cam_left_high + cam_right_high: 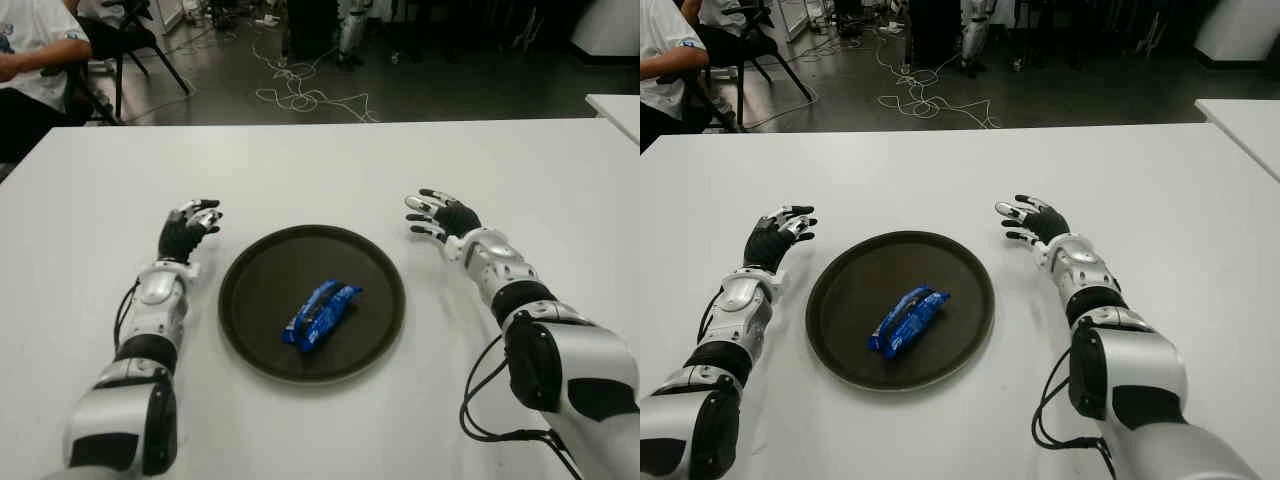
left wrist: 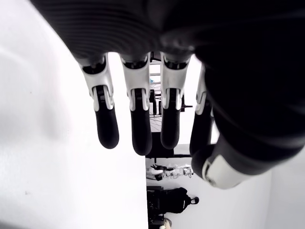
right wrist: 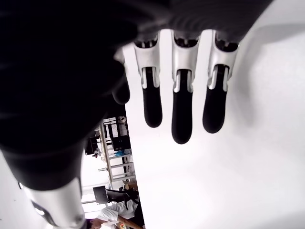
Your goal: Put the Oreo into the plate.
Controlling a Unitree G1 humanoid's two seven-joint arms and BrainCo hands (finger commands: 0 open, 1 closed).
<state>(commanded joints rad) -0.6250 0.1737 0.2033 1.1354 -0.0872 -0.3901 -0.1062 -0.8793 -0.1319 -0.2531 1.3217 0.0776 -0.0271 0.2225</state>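
Black rubbery fingertips cap the white-jointed fingers [image 2: 136, 124] of the left hand [image 1: 187, 229], which shows just beside the left rim of the plate; in its wrist view those fingers hang loosely extended with nothing between them and the pale tabletop beneath. On the opposite side, the right hand [image 1: 440, 215] shows near the plate's upper right rim, a little apart from it, its fingers [image 3: 182, 117] likewise stretched out and slack, holding nothing. Whether either hand actually touches the surface cannot be told. Between the two hands lies the round dark brown plate [image 1: 255, 300], flat on the white tabletop [image 1: 330, 165] toward the near edge and roughly midway between the left and right edges. Inside the plate, slightly nearer than its centre, rests the Oreo [image 1: 320, 313], a blue wrapped pack lying on its side at a slant, one end pointing toward the far right and the other toward the near left. Beyond the far edge of the tabletop the dark floor carries a tangle of white cables [image 1: 300, 95]. At the far left corner a person [image 1: 35, 55] in a white shirt sits beside a black chair [image 1: 130, 45], and a second white table [image 1: 618, 108] shows at the right.
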